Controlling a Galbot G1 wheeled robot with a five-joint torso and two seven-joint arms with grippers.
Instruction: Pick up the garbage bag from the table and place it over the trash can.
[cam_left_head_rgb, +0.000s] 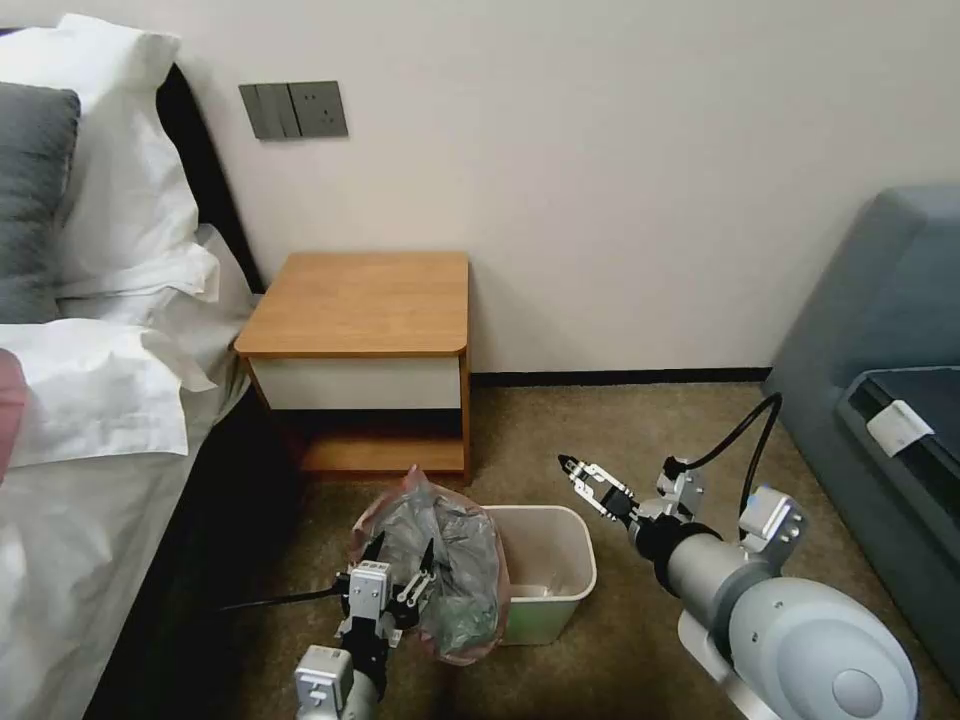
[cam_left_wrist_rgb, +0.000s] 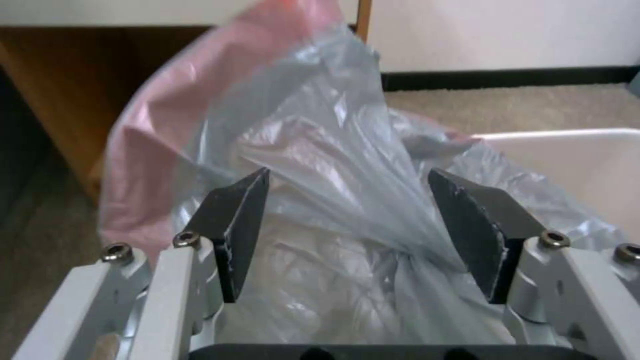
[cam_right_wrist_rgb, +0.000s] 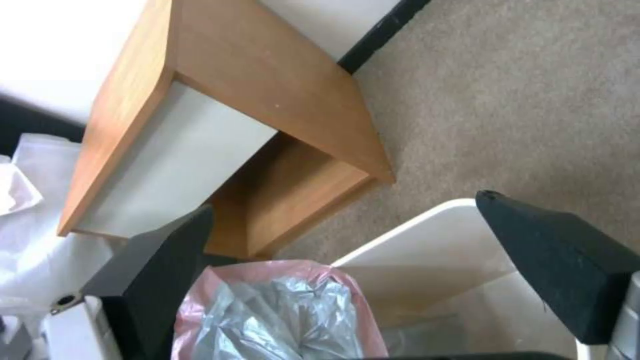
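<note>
Left gripper, fingers spread, sits against one garbage bag draped on one trash can's left rim; right gripper hovers open over carpet

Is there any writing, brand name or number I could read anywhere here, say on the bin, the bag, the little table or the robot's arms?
None can be read.
trash can, garbage bag, table: no print visible.
Left pincer, right pincer: no markings visible.
White tag on the dark case: too small to tell.
Wall switch plate: plain.
</note>
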